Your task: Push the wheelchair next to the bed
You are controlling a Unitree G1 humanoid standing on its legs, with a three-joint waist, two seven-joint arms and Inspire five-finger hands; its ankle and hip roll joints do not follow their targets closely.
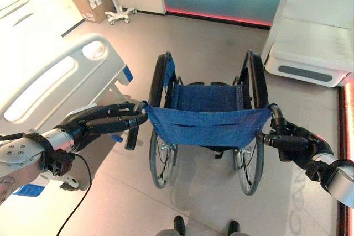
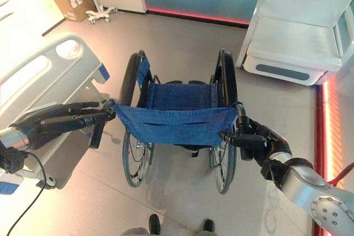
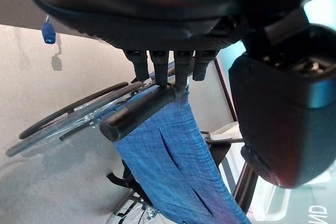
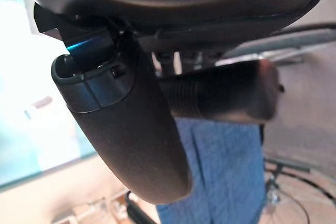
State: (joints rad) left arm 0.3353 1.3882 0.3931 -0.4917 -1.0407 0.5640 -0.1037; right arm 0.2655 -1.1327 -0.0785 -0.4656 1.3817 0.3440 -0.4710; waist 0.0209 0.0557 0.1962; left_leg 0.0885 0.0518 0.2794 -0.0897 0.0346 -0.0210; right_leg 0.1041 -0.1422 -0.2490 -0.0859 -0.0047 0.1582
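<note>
While the right hand [image 2: 260, 142] is open around its handle [image 4: 220, 98], fingers hidden behind.

The left robot hand [image 1: 94, 124] is reaching in from the near left, its fingers lying nearly straight and pointing right, their tips resting on the wheelchair's left push handle [image 3: 137, 113]. The right robot hand [image 2: 260, 139] is reaching in from the near right, its fingers and thumb open around the right push handle [image 4: 220, 98].
</note>
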